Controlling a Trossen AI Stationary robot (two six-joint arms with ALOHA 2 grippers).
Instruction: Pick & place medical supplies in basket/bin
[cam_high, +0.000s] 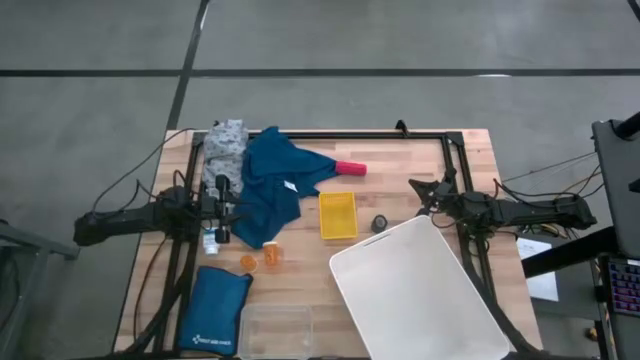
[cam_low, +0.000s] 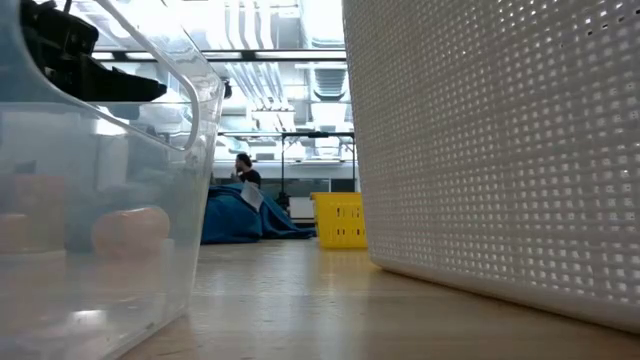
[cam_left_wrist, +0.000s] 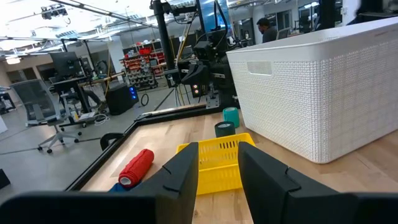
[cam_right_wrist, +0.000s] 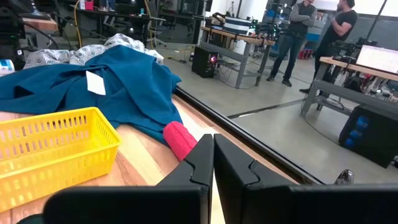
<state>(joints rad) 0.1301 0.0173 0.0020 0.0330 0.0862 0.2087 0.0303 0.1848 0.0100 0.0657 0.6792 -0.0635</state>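
A blue cloth garment (cam_high: 275, 185) lies spread on the table, with a grey dotted cloth (cam_high: 228, 140) at its far-left corner. A pink roll (cam_high: 350, 168) rests against the garment's right edge. A dark roll (cam_high: 380, 223) and a teal roll (cam_left_wrist: 231, 116) stand between the yellow basket (cam_high: 337, 215) and the white basket (cam_high: 420, 290). Two orange pill bottles (cam_high: 272, 258) lie near the garment's near edge, and a small white bottle (cam_high: 212, 240) lies at the left. My left gripper (cam_left_wrist: 217, 174) is open at the garment's left edge. My right gripper (cam_right_wrist: 213, 162) is shut, right of the yellow basket.
The large white basket (cam_left_wrist: 317, 87) fills the near right of the table. A clear plastic bin (cam_high: 275, 330) sits at the near edge beside a blue padded pouch (cam_high: 215, 310). A black frame (cam_high: 400, 135) runs along the far edge. People stand in the room beyond (cam_right_wrist: 298, 37).
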